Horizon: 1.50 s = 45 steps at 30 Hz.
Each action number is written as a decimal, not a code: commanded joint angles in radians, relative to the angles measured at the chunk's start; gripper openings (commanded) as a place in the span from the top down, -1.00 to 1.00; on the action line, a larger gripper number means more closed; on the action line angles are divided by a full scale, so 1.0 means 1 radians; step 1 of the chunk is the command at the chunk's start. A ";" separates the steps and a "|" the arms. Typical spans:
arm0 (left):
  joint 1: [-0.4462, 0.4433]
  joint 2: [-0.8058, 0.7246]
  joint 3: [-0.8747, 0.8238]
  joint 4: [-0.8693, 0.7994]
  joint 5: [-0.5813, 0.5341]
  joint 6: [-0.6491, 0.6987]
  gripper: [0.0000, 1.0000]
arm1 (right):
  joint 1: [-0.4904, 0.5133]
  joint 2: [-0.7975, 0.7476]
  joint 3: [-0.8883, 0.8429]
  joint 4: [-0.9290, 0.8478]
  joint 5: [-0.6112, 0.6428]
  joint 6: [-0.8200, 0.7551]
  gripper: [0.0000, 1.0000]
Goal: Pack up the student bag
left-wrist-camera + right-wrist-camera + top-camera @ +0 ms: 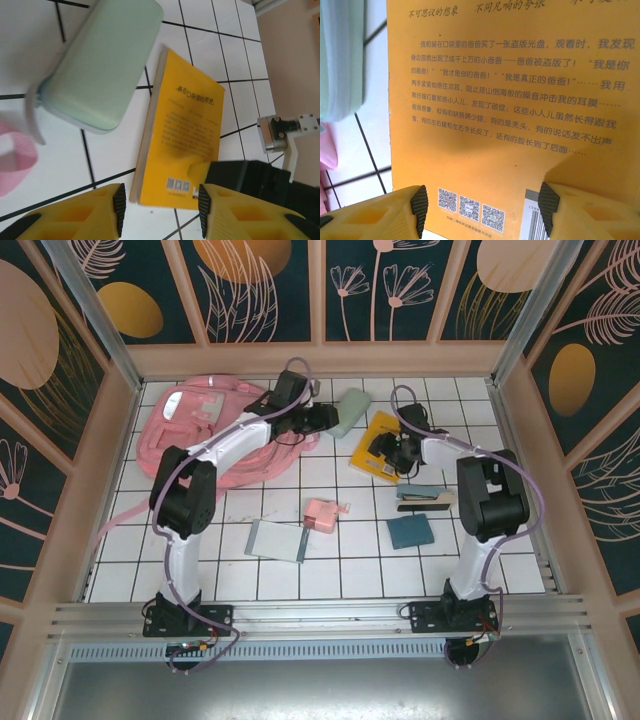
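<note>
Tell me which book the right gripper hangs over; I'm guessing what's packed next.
The yellow book, beside the pale green case, under the right gripper. The teal book and grey book lie nearer the bases.

Overhead feed is bright and even for me, light coming from above; the white worktop [360, 570] is near washing out, with only soft, short shadows under the arms. Frame rails bow a little toward the edges. On my left wrist camera the green case [100, 65] is soft, out of focus, and a dark shadow patch sits on the lower half of the yellow book [185, 130]. Right wrist camera: print on the cover is crisp, colour runs warm orange, shadow darkens the lower right corner; the jaws at the bottom edge look soft.
</note>
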<state>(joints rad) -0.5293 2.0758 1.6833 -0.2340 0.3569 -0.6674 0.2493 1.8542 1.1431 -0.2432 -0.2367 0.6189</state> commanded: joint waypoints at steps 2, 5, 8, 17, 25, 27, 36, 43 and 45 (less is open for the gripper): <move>-0.047 0.092 0.072 0.029 0.007 -0.003 0.13 | -0.006 -0.087 -0.036 -0.088 0.031 -0.047 -0.36; -0.075 0.156 0.126 0.022 0.003 0.004 0.13 | -0.009 -0.146 -0.031 -0.085 0.081 -0.064 -0.46; -0.098 0.220 0.191 -0.001 -0.004 0.022 0.13 | -0.040 -0.181 -0.060 -0.064 0.110 -0.070 -0.50; -0.120 0.362 0.314 -0.055 -0.065 0.066 0.16 | -0.138 -0.126 -0.118 0.033 0.057 -0.103 -0.46; -0.127 0.415 0.303 -0.061 -0.050 0.063 0.28 | -0.138 -0.016 -0.103 0.086 0.010 -0.087 -0.40; -0.130 0.418 0.291 -0.055 -0.035 0.054 0.35 | -0.130 -0.003 -0.097 0.101 -0.018 -0.079 -0.38; -0.135 0.400 0.234 0.025 0.062 -0.006 0.59 | -0.050 0.004 -0.041 0.193 -0.235 -0.036 -0.32; -0.136 0.380 0.210 0.052 0.102 -0.019 0.63 | -0.108 -0.101 -0.148 0.460 -0.444 0.104 -0.26; -0.136 0.372 0.207 0.055 0.110 -0.021 0.63 | -0.134 -0.129 -0.184 0.537 -0.483 0.152 -0.23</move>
<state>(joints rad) -0.6041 2.4702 1.9167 -0.1703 0.3367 -0.6678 0.1120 1.8091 0.9760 0.0174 -0.4725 0.6762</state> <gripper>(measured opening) 0.188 0.621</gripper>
